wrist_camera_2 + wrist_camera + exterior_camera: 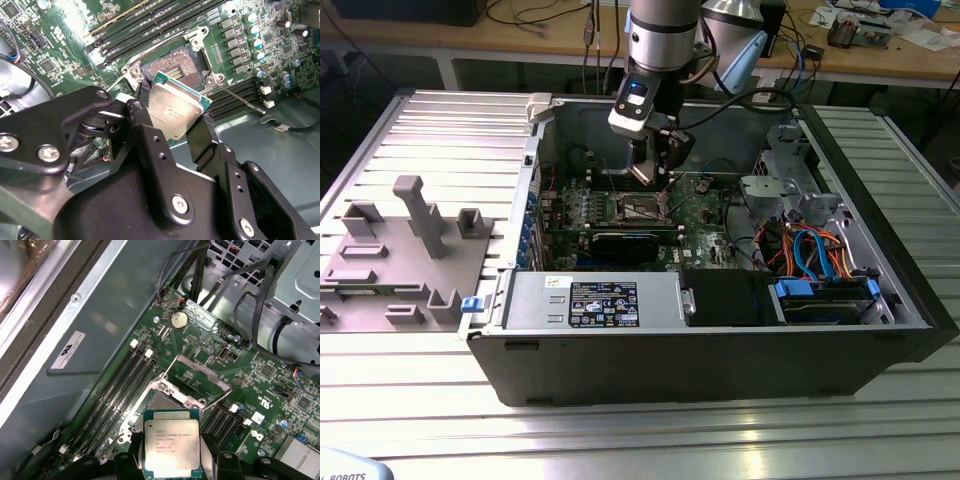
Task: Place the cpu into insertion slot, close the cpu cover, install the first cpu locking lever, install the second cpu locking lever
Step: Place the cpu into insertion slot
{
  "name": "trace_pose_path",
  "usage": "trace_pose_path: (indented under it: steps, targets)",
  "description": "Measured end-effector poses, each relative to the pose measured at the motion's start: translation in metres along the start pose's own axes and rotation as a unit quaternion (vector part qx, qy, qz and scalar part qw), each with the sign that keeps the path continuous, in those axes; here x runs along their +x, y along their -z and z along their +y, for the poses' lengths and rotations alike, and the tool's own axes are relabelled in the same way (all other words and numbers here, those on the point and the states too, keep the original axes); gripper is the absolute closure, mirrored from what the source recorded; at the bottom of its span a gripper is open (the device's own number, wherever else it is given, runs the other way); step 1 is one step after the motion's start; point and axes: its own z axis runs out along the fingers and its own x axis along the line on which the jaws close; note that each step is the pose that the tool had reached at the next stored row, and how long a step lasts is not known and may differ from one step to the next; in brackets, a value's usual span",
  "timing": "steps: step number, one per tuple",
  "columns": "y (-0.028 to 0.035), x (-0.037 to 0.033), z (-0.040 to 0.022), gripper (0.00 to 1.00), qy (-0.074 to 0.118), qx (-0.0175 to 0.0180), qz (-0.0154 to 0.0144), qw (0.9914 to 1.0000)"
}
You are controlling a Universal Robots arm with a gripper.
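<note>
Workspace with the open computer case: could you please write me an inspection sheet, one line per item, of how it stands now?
Surface: ribbed metal table, carrying the open computer case.
Job's things: cpu held above the green circuit board, close to the insertion slot, not seated; the slot is empty; cpu cover swung open.
Clutter: grey fixture tray with upright blocks, at the exterior view's left of the case.
Grippers: tool shut on the cpu by two opposite edges.
Cables: blue and orange cables inside the case, at the exterior view's right.
Surroundings: wooden bench behind, with loose items.
</note>
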Motion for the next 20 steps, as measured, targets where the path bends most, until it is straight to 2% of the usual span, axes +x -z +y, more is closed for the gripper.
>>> trace_pose_path:
  steps: [20]
  targets:
    - [-0.0019,0.0,0.0,0.46,-0.037,-0.0004,-0.0012,0.99932]
